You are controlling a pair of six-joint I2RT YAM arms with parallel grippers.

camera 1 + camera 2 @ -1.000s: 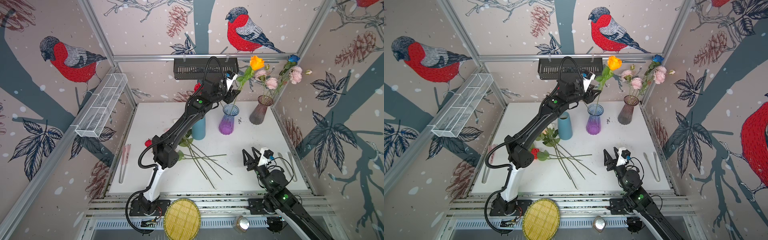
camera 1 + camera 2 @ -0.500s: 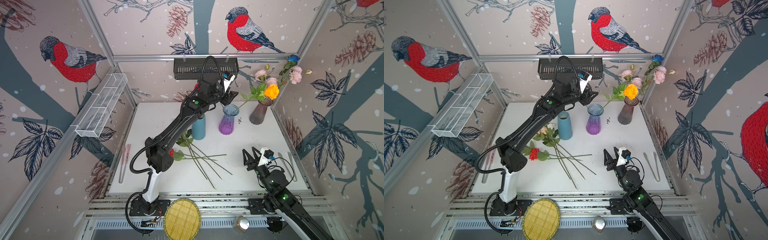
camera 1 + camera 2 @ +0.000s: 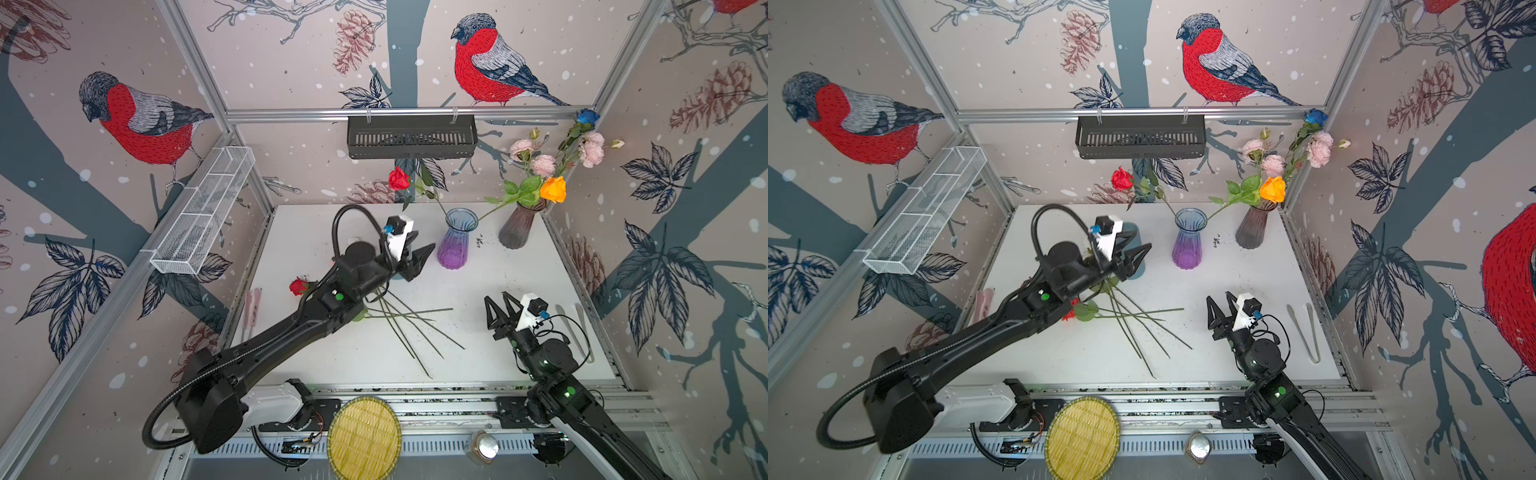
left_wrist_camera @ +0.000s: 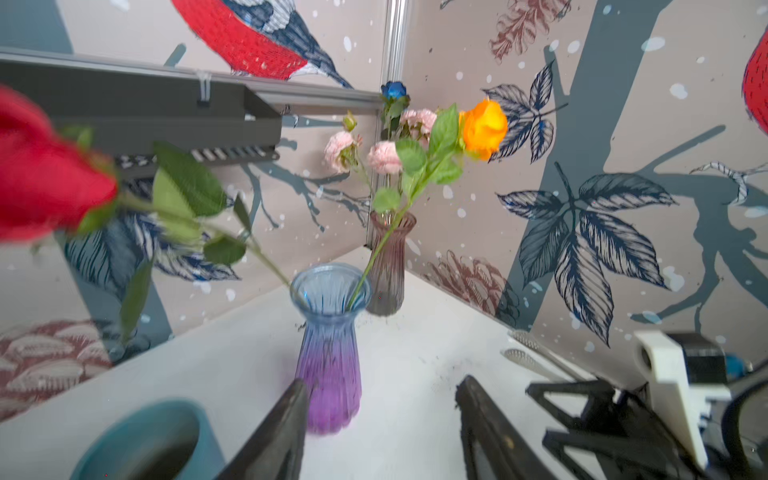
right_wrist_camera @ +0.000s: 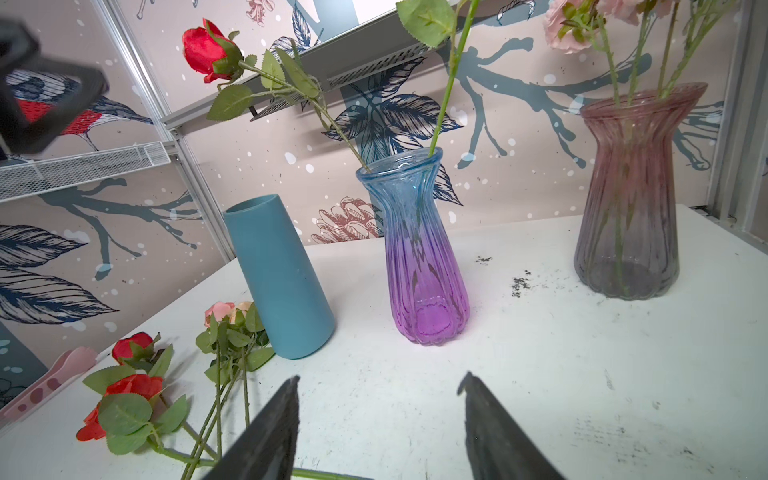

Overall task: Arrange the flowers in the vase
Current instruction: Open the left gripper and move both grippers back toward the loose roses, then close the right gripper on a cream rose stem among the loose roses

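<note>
An orange rose point(image 3: 554, 189) and red rose point(image 3: 398, 178) lean from the blue-purple vase point(image 3: 456, 239) at the table's back, while the left gripper point(image 3: 417, 254) and right gripper point(image 3: 502, 302) gape apart, empty.

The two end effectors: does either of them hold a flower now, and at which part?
Neither. The left end effector and the right end effector both stand open with nothing between the jaws.
</note>
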